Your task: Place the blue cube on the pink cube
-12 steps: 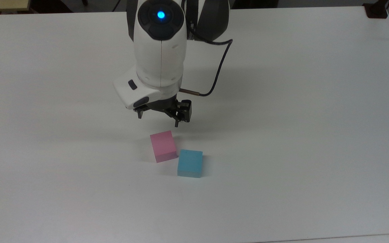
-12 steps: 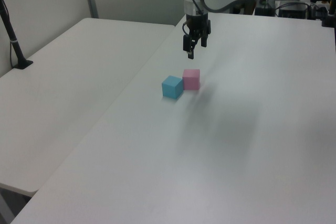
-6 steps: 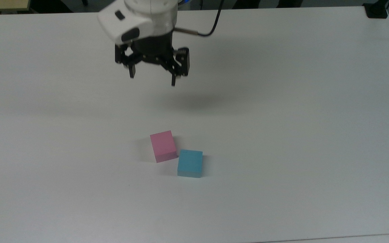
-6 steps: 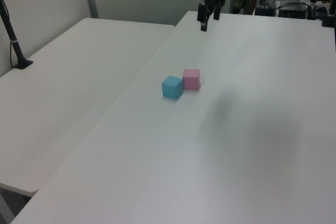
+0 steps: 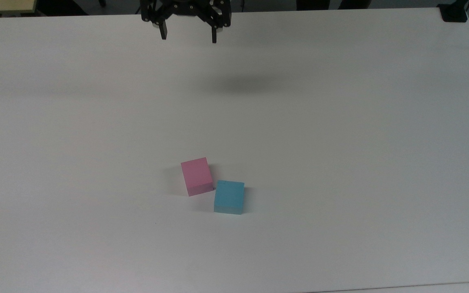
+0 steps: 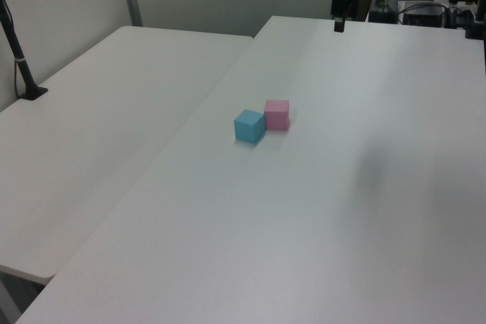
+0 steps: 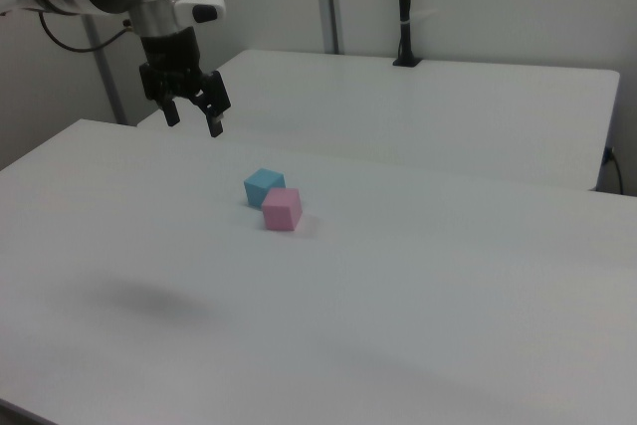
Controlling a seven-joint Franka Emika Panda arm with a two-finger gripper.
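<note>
Cubes sit side by side near the middle of the white tabletop (image 5: 340, 142) in the top view: the pink cube (image 5: 196, 176) lies toward the top view's left, and the blue cube (image 5: 229, 197) sits just beside it, lower and toward the top view's right, their near corners touching or almost touching. The pincer (image 5: 187, 36) hangs at the upper edge, well apart from both cubes, its two fingers spread wide with nothing between them. A soft shadow lies on the tabletop below it.

In the left view, the blue cube (image 6: 249, 125) stands on the left view's left of the pink cube (image 6: 276, 114). A dark part of the arm shows near the far edge of the tabletop.

In the right view, the pincer (image 7: 194, 120) hovers released above the tabletop, with the blue cube (image 7: 263, 186) behind the pink cube (image 7: 282, 209).
</note>
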